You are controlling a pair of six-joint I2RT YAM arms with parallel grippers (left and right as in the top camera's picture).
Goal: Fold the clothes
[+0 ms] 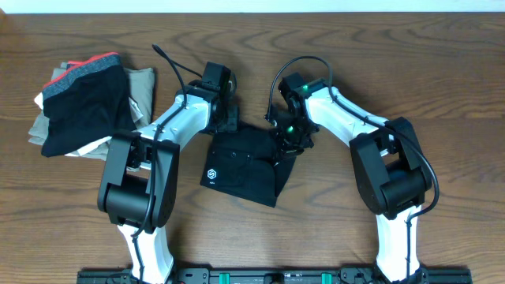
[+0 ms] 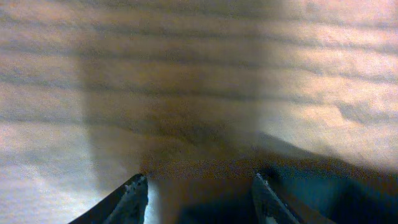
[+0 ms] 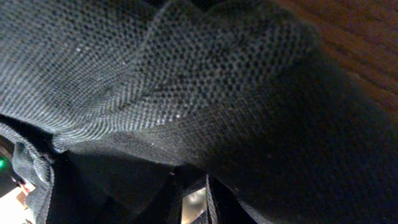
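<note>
— What could have gone wrong from there?

— Taking it from the robot's side outward: the clothes (image 1: 245,166) lay mid-table (image 1: 410,47), between the two arms. They were folded down to a compact black rectangle, with the white logo (image 1: 211,173) at the near left corner. The bundle looked soft and loose. The right gripper (image 1: 288,144) sat on its right edge, and that arm's wrist view was almost all black weave, pressed up close. Had the arm lifted or swung away with cloth caught on it, the top layer would likely have dragged and the fold opened.

— And the other arm?

— Further back, the left gripper (image 1: 226,120) was at the garment's far left corner. A low sweep from there could have hooked the edge and skewed the rectangle.

— How did the jaws stand?

— On the left, the fingers (image 2: 132,199) were well apart over bare wood and held nothing. Dark fabric showed just beside one of them. On the right, cloth draped over the tips and touched them. They were nearly shut.

— Anything beyond?

— At the far left, well apart, lay a pile of other garments (image 1: 87,102), black with red trim over khaki. It looked out of harm's way.
</note>
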